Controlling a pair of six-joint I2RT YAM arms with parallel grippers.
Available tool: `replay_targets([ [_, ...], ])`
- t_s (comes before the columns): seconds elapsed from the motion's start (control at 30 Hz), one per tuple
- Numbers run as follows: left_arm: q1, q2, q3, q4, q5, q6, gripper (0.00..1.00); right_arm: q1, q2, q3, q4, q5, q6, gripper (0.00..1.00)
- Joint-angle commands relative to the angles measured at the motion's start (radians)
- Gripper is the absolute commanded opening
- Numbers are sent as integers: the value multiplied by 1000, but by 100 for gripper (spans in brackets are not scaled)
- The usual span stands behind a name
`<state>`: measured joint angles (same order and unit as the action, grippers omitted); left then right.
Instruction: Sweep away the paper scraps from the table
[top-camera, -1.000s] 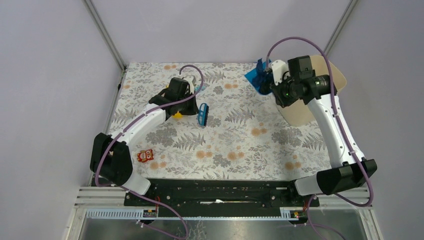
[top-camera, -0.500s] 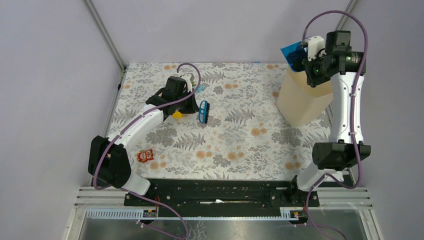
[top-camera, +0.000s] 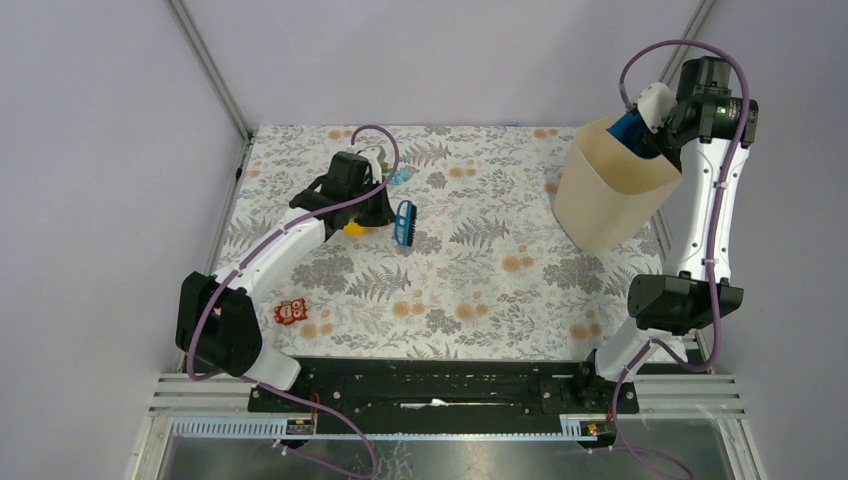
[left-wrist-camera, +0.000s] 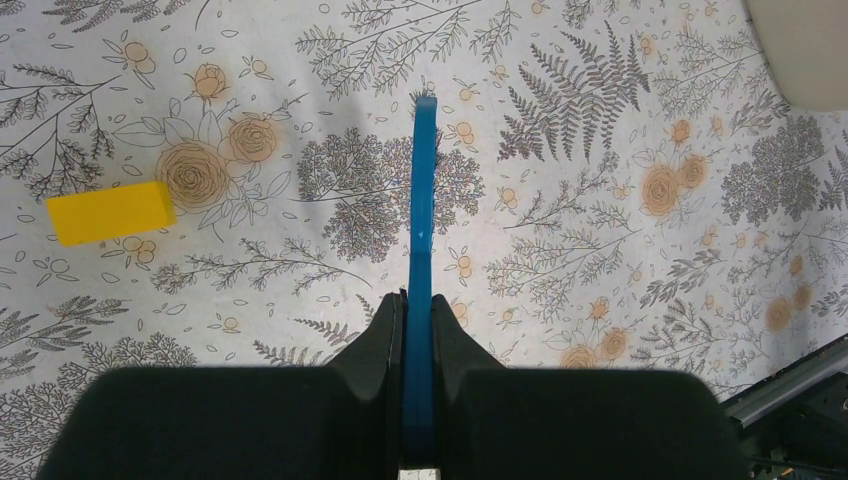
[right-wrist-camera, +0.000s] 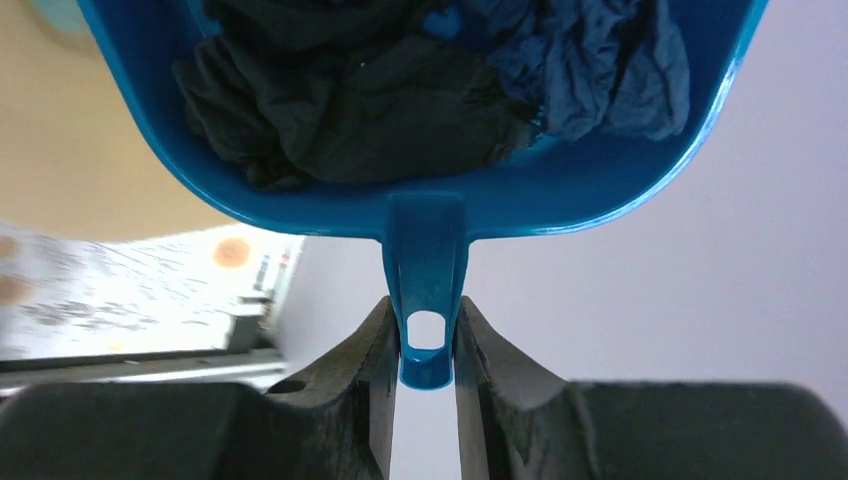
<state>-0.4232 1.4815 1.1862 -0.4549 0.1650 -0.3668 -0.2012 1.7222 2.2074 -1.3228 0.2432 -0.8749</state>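
My left gripper (top-camera: 388, 208) is shut on a blue brush (top-camera: 405, 222), held edge-on over the table (top-camera: 480, 290) at the back left. The left wrist view shows the brush (left-wrist-camera: 422, 200) clamped between my fingers (left-wrist-camera: 385, 335). My right gripper (top-camera: 657, 108) is shut on the handle of a blue dustpan (top-camera: 630, 130), raised over the rim of a beige bin (top-camera: 600, 200). In the right wrist view the dustpan (right-wrist-camera: 420, 205) holds black and navy paper scraps (right-wrist-camera: 340, 100). One small light blue bit (top-camera: 401, 177) lies on the cloth behind the left gripper.
A yellow cube (top-camera: 354, 229) lies beside the left gripper and shows in the left wrist view (left-wrist-camera: 110, 212). A red robot toy (top-camera: 290, 312) lies near the front left. The bin stands at the back right, next to the right arm.
My right arm has lifted the dustpan from beside the bin and swung it up and right, over the bin's rim. The left arm and brush have barely moved.
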Motion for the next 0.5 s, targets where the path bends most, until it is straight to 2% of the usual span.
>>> replay_targets([
  [0.0,8,-50,10,22,0,21,0,-7,7,57,42,250,-298,0],
  [0.1,10,-58,8,22,-5,26,0,-8,12,24,158,389,-489,3],
  [0.2,10,-57,6,22,-7,26,0,-8,-56,-158,350,558,-759,9],
  [0.3,9,-59,8,18,-6,29,0,-6,-154,-348,629,548,-956,9],
  [0.37,9,-64,7,18,-5,30,0,-6,-191,-431,692,559,-999,8],
  [0.47,9,-66,5,18,-6,34,0,-6,-209,-464,695,552,-993,8],
])
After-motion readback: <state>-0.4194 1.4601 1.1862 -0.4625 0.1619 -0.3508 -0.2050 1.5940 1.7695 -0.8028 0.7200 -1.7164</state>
